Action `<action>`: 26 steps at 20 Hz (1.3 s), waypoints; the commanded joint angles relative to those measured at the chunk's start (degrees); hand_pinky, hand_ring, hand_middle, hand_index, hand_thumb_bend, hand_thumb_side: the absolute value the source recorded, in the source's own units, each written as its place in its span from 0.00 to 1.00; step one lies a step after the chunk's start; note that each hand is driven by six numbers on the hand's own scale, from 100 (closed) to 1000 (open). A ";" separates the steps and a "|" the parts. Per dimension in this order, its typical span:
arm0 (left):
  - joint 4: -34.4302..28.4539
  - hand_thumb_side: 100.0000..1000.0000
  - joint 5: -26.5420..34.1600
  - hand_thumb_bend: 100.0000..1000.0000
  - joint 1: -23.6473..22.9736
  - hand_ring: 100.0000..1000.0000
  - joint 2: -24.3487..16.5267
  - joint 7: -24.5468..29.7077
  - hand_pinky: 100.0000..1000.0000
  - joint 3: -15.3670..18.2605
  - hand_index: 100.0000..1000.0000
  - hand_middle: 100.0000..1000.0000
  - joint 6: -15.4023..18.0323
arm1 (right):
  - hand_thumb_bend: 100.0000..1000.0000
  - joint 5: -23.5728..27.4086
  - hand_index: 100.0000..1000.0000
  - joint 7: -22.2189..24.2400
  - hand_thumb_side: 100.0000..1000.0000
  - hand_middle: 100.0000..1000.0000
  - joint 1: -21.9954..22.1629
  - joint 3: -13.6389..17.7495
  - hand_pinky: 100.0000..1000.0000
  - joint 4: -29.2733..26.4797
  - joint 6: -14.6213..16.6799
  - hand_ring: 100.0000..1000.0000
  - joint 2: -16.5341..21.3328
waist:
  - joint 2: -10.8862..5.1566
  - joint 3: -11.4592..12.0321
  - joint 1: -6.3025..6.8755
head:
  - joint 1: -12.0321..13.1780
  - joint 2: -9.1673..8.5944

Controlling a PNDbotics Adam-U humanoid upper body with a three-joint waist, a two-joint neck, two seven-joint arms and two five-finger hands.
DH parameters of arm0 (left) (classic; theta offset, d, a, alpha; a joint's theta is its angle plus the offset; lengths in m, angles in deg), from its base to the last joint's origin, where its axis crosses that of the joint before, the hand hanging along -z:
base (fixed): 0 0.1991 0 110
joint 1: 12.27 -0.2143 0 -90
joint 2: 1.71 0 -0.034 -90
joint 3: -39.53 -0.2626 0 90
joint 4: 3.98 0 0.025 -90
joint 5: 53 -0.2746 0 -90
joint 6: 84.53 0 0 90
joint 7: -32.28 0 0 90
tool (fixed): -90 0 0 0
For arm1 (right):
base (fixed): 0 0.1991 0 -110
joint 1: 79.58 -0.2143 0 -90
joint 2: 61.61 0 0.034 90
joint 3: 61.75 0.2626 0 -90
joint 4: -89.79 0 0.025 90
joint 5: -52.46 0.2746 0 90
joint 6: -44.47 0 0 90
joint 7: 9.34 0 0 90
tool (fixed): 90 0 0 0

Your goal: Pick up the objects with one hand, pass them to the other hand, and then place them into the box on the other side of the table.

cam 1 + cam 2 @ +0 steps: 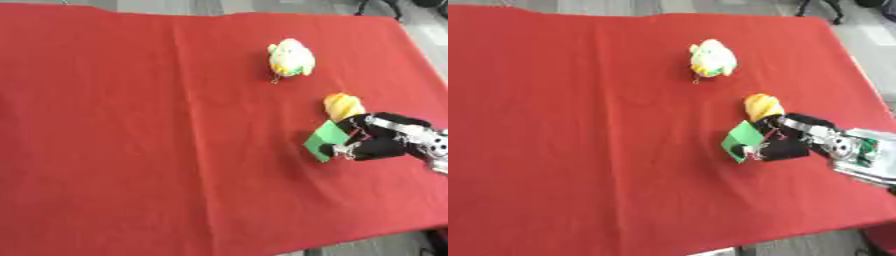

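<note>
A plain red cloth (131, 140) covers the worktop; a green block (743, 139), an orange-yellow lump (343, 106), a seemingly white-yellow-green soft toy (290, 58), black-and-silver hand (785, 140).

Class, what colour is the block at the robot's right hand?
Green block, clearest in the right eye view.

A red cloth (131, 140) covers the table from the far edge to the near edge, with shallow creases running lengthwise near its middle. Grey floor (429, 35) shows beyond the far edge and along the right side of the cloth, and again at the near right corner. Dark furniture legs (815, 7) stand on the floor at the upper right.
</note>
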 commanded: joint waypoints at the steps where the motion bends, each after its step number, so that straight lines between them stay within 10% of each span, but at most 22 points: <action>1: -0.93 0.68 0.19 0.03 0.88 0.75 -0.99 0.17 1.00 -0.03 0.68 0.71 0.08 | 0.44 -0.49 0.85 0.04 0.45 0.70 -0.26 0.06 0.71 -0.18 -0.64 0.73 1.06 | 0.29 0.04 0.22 | -0.28 0.33; 26: -0.82 0.69 0.28 0.03 0.97 0.75 -0.82 0.71 1.00 -0.54 0.67 0.70 -0.29 | 0.46 1.40 0.80 -2.84 0.26 0.62 -3.44 -1.41 0.69 -0.18 -3.50 0.70 0.06 | 0.50 0.40 0.48 | -1.09 0.33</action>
